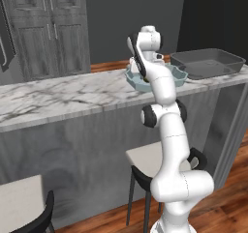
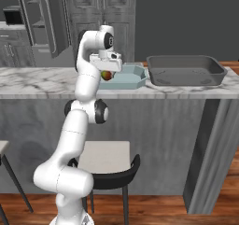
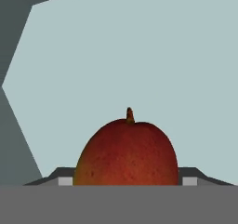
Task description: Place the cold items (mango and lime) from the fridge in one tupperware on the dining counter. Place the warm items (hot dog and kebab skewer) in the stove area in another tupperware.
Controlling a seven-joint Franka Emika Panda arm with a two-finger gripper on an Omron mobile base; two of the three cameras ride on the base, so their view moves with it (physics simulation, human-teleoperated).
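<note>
My gripper point(image 2: 107, 75) is shut on the mango point(image 2: 107, 75), a red fruit with a yellow-green side, just over the left end of the pale blue-green eight-sided tupperware point(image 2: 133, 77) on the marble dining counter point(image 2: 37, 81). In the hand view the mango point(image 3: 126, 153) sits stem up between my fingertips point(image 3: 65, 179), with the tupperware's pale floor point(image 3: 139, 56) right behind it. From the left base view my arm hides the hand, and the tupperware point(image 1: 179, 75) shows beside it. The dark grey rectangular tupperware point(image 2: 184, 70) stands to its right. The lime, hot dog and kebab skewer are out of view.
The fridge point(image 2: 39, 18) stands at the back left with its shelves showing, next to panelled grey cabinets point(image 1: 48, 29). A stool with a pale seat point(image 2: 105, 156) is tucked under the counter in front of my base. Another stool seat point(image 1: 19, 198) is at the lower left.
</note>
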